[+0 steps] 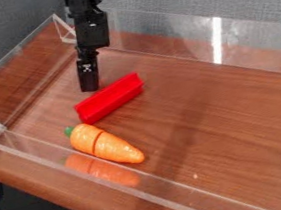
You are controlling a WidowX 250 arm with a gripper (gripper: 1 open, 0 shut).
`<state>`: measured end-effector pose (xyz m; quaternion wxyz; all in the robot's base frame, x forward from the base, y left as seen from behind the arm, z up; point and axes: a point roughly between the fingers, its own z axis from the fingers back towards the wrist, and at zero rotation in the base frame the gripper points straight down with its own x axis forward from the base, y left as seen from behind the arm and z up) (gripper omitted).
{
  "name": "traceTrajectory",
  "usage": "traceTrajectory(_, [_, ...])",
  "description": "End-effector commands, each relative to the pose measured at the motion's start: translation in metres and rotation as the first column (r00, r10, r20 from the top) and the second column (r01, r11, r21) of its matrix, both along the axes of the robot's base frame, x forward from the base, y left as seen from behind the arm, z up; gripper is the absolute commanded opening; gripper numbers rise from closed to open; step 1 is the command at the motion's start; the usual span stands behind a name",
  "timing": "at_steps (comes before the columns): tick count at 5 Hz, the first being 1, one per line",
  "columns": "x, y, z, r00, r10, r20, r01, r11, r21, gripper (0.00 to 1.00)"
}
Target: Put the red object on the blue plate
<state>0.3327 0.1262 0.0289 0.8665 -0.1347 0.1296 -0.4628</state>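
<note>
The red object (110,98) is a plain red bar lying flat on the wooden table, near the middle left. My gripper (89,82) hangs from the black arm just behind the bar's left half, close to the table surface. Its fingers look pressed together with nothing between them. It does not touch the bar. No blue plate shows in this view.
An orange carrot (106,144) with a green end lies in front of the red bar. Clear acrylic walls (214,39) enclose the wooden table on all sides. A grey backdrop stands behind.
</note>
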Motion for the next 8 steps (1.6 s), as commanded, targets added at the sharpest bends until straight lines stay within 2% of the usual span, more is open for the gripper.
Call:
traceTrajectory(1, [0.007,-0.006,0.009,0.999,-0.035,0.026,0.036,0.999,-0.013,1.0])
traceTrajectory(3, [0.001,-0.025,0.008,0.993,-0.116,0.012,0.116,0.992,-0.049,1.0])
traceTrajectory(5, [0.008,-0.041,0.007,0.967,-0.253,0.005,0.252,0.964,-0.083,1.0])
traceTrajectory(8, [0.013,-0.055,0.004,0.954,-0.298,-0.017,0.294,0.948,-0.121,1.0])
